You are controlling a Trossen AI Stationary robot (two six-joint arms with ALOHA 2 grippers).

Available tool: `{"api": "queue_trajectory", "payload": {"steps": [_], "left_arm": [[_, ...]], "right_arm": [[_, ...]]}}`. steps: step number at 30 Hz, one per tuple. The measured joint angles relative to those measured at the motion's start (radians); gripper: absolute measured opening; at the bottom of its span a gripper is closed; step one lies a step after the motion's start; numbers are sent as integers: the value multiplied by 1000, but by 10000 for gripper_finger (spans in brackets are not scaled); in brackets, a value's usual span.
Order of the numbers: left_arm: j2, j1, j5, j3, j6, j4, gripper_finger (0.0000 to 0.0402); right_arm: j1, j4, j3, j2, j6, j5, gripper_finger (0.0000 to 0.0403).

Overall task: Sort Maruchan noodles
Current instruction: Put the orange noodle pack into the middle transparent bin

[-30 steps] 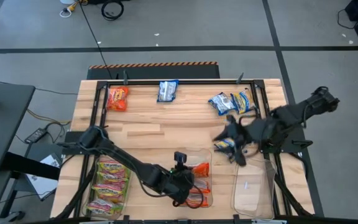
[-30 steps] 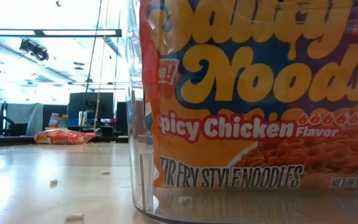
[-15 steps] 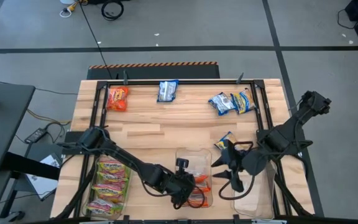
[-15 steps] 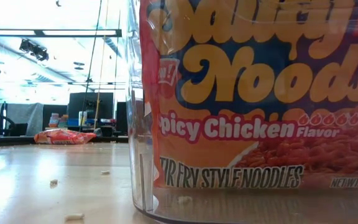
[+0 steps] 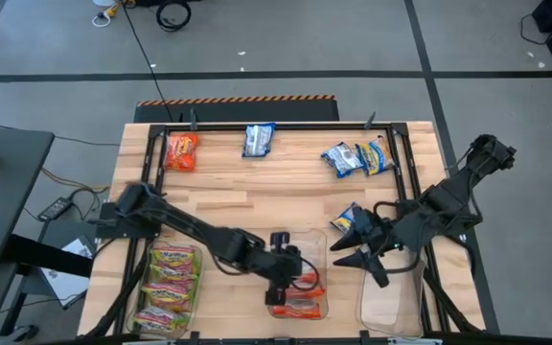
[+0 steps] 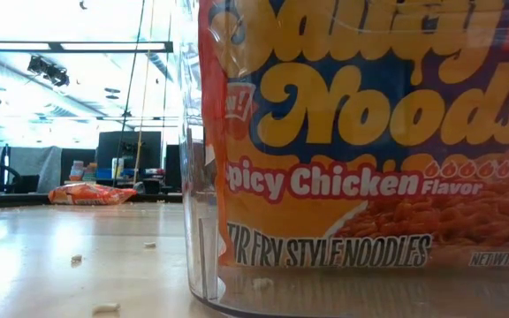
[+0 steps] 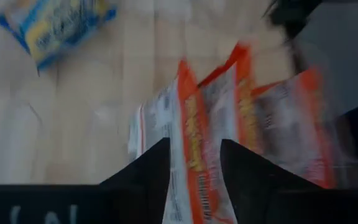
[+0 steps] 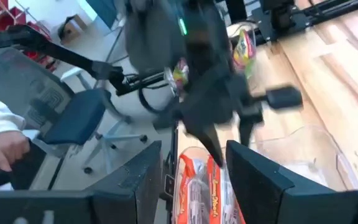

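The middle clear bin (image 5: 316, 240) holds orange-red Maruchan noodle packets (image 5: 295, 307). My left gripper (image 5: 282, 276) hangs over them, open. In the left wrist view its fingers stand on either side of one upright orange-red packet's edge (image 7: 194, 168); I cannot tell whether they touch it. My right gripper (image 5: 360, 257) is open and empty between the middle bin and the right bin (image 5: 388, 292). A blue-and-yellow packet (image 5: 349, 218) lies flat on the table just beyond it. The left bin (image 5: 166, 287) holds green-yellow packets.
At the far edge lie an orange-red packet (image 5: 181, 151), a blue one (image 5: 258, 140) and two blue-and-yellow ones (image 5: 357, 157). The low view is filled by the bin wall and a packet (image 6: 369, 177). A person's hand (image 8: 2, 146) shows beyond the table.
My right gripper has swung away from above the blue-and-yellow packet toward the table's near edge, leaving the packet flat on the table. My left arm has shifted over the middle bin, and the orange-red packet under its gripper now sits lower in the bin.
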Motion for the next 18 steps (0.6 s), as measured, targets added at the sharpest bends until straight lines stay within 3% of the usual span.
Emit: {"api": "queue_trajectory", "payload": {"steps": [3, 6, 12, 15, 18], "left_arm": [[-84, 8, -2, 0, 14, -51, 150], [-172, 29, -51, 0, -35, -214, 147], [-303, 128, -268, -6, -309, -682, 155], [-354, 226, -259, -51, -554, -878, 170], [-404, 342, -221, -165, -627, -908, 181]], "right_arm": [[0, -2, 0, -19, -3, 29, 183], [-1, 2, 0, -31, -22, 68, 183], [-2, -14, 0, -33, -37, 147, 183], [-10, -34, 0, -33, -66, 150, 183], [-20, -37, 0, -33, -159, 150, 183]]}}
